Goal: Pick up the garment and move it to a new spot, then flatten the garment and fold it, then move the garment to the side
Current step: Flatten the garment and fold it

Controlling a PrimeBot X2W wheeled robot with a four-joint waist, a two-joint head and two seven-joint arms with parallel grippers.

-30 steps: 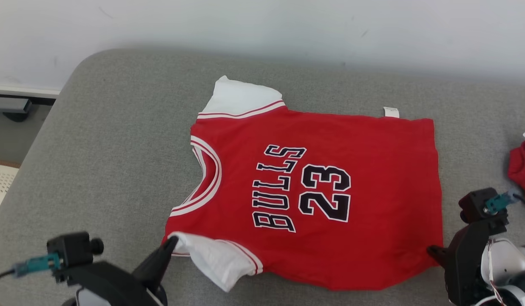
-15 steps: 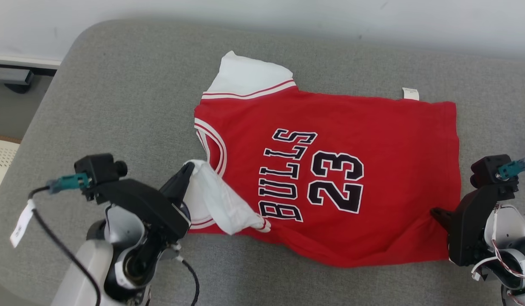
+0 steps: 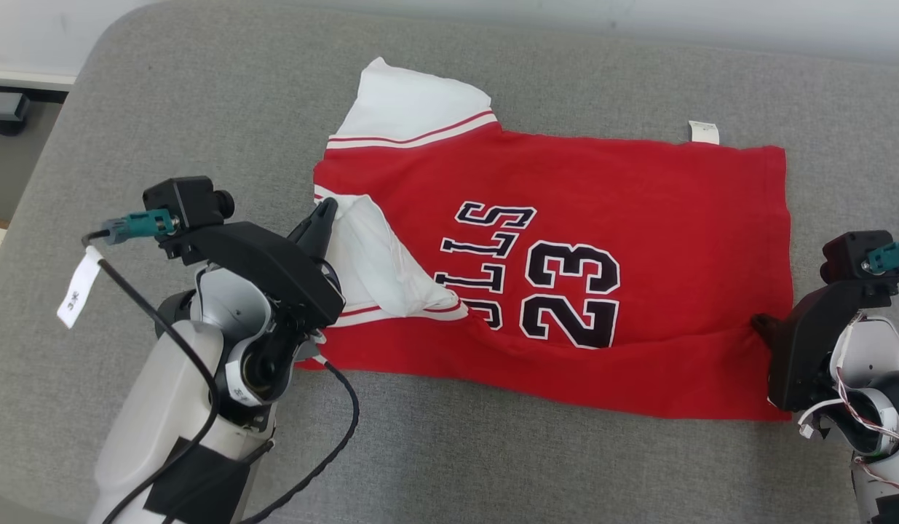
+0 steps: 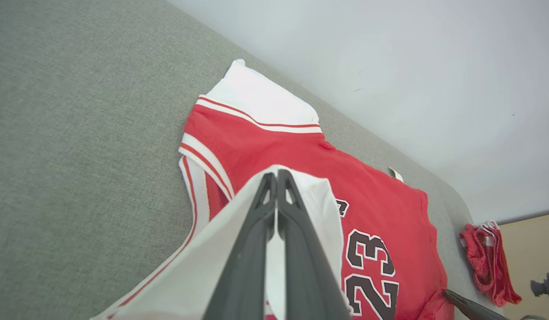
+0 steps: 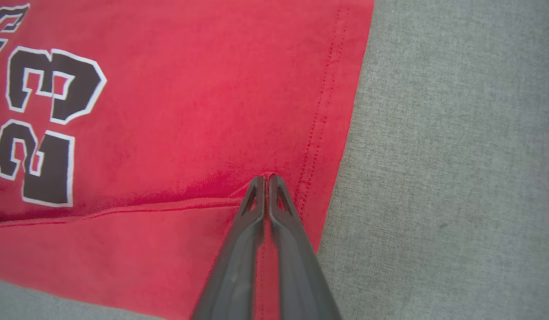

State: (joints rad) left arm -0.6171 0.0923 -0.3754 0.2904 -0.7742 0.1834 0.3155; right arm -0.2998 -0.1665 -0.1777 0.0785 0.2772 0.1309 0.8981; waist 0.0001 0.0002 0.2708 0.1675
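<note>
Grey woven upholstery [image 3: 165, 94] spread under everything, a broad padded surface with a pale wall [image 4: 390, 66] beyond it. On it lay the garment [image 3: 638, 211], a red jersey printed with a black 23. Its long axis ran across our front, with the neckline and sleeves toward our left and the hem toward our right.

Our left gripper [image 3: 325, 209] was pressed together on the near white sleeve [image 3: 380, 266]. It held the sleeve raised and laid back over the chest lettering, and the left wrist view showed white cloth draped either side of the closed fingers. Our right gripper [image 3: 759, 322] was likewise closed, pinching the red cloth just inside the hem at the near right corner. A ridge [image 5: 167, 205] ran leftward from its tips.

Each arm thus had the end nearer to it, and part of the jersey lay ahead of both grippers, away from us, with a red strip on their near side. We judged the lengthwise fold to be in hand. The coming move turned on opening both grippers together and letting the cloth go.

A second bundle of red cloth [image 4: 487, 262] sat well apart past the hem. The far sleeve [image 3: 413, 102] lay flat and untouched, and a small white label [image 3: 703, 132] poked out at the far edge.
</note>
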